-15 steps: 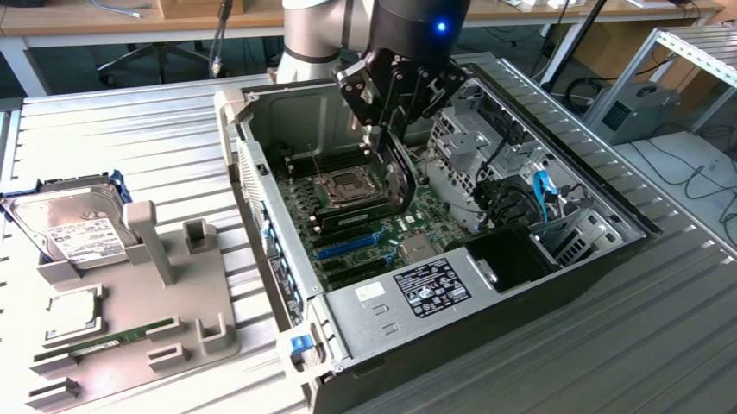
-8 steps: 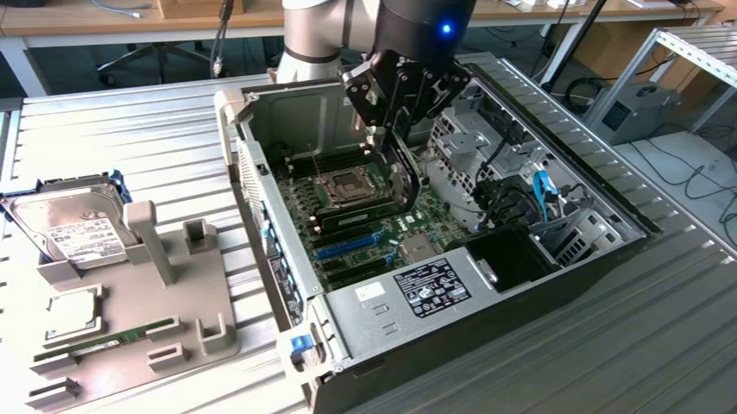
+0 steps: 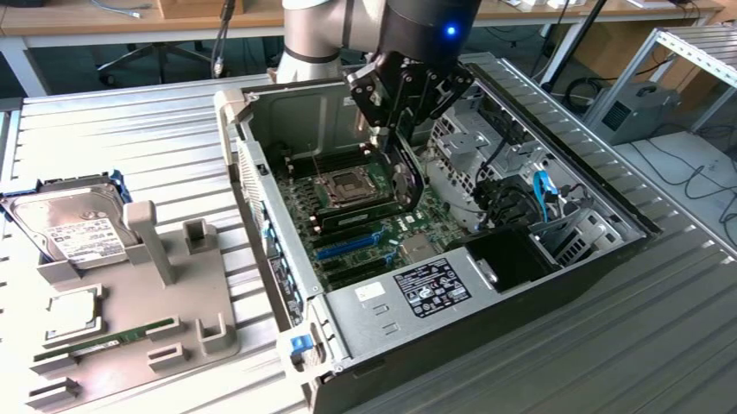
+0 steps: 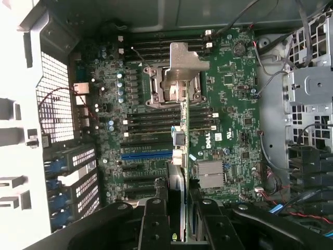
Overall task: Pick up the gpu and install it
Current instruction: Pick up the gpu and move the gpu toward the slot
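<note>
- One card in play: your claw [image 3: 399,121] is closed narrow on the gpu [image 3: 406,185], holding it edge-down inside the open case [image 3: 255,168], above the motherboard [image 3: 437,220].
- Gripped by its upper edge, probably so the connector faces the board.
- It runs across the blue slot [image 4: 145,154], so you haven't seated it.
- Its silver bracket [image 4: 184,62] sits at the end away from your claw.

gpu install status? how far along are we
Done: the gpu is picked up, clamped in the gripper. In hand: it hangs edge-on inside the open computer case, above the motherboard. Left: seating it. It looks to be in no slot yet, and the blue slot is bare.
</note>
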`<state>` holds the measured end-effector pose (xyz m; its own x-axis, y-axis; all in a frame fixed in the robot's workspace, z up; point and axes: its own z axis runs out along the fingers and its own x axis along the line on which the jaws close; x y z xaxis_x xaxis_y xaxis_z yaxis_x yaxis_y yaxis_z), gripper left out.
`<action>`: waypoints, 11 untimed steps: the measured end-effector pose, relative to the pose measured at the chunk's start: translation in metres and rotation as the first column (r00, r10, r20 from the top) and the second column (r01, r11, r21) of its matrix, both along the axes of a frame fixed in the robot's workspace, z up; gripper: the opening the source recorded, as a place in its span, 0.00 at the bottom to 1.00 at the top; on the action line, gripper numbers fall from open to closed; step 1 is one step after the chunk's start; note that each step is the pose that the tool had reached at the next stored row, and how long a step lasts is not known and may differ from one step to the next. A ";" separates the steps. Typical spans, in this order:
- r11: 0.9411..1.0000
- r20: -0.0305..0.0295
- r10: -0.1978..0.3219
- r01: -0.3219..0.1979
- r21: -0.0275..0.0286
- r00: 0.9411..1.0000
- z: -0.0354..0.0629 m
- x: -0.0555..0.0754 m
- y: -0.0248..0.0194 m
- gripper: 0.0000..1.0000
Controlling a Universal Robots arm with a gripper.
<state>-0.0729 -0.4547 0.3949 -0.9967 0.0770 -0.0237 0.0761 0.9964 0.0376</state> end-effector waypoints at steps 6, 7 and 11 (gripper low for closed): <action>1.000 0.000 0.000 0.000 0.000 1.000 -0.0012 0.003 0.0000 0.26; 1.000 0.000 0.000 0.000 0.000 1.000 -0.0014 0.004 0.0000 0.26; 1.000 0.000 0.000 0.000 0.000 1.000 -0.0025 0.007 0.0003 0.26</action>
<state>-0.0657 -0.4543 0.3924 -0.9968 0.0770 -0.0236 0.0761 0.9964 0.0373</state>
